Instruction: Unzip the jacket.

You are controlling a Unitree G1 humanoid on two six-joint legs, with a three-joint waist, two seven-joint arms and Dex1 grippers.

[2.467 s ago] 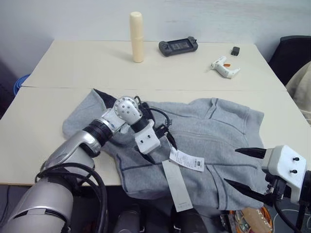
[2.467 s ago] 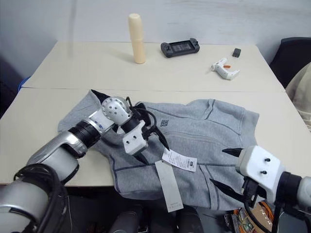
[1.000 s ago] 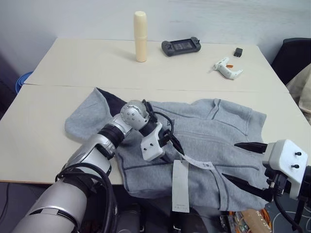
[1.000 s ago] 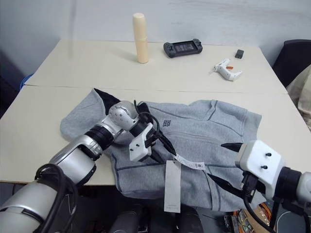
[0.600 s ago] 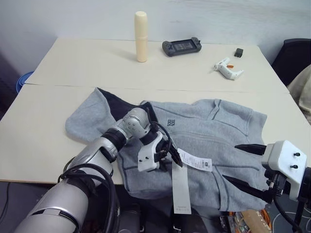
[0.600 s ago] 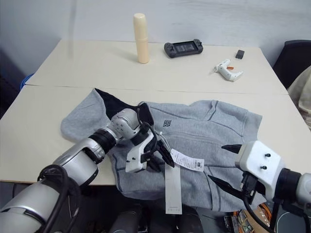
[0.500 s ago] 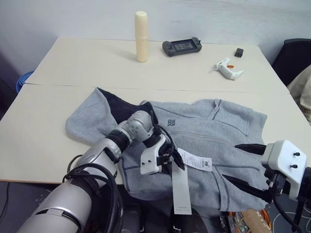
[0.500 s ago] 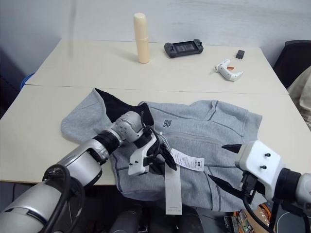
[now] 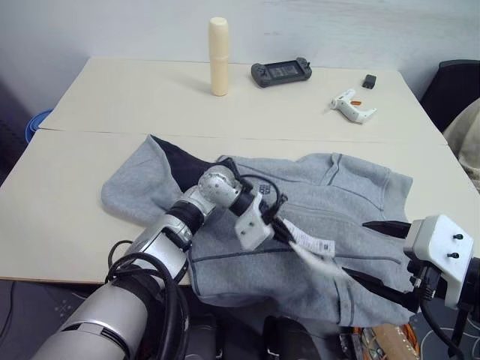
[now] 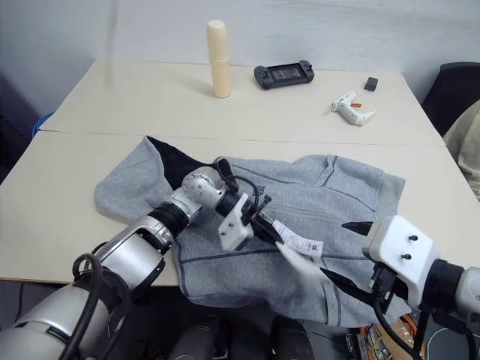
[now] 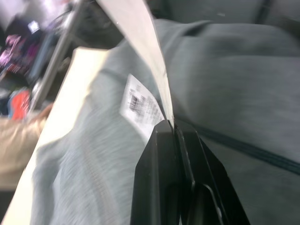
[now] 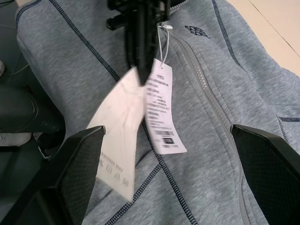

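Jacket (image 9: pixel 330 202) lies flat on the surface (image 9: pixel 67 187) in our head views, left pincer (image 11: pixel 174 133) in its wrist view clamps the paper tags (image 11: pixel 140 101), and right pincer (image 12: pixel 173 154) stands wide over the fleece.

one jacket (image 9: pixel 330 202), two paper tags (image 12: pixel 161 112), one cream cylinder (image 9: pixel 218 56), one game controller (image 9: pixel 281 72), two grippers (image 9: pixel 287 232)

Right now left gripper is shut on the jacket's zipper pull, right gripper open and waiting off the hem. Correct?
Not quite. The left gripper is shut on a paper tag, not the zipper pull; the left wrist view shows the tag's edge pinched between the fingertips. The rest stands: the right gripper is open, hanging off the hem of the jacket.
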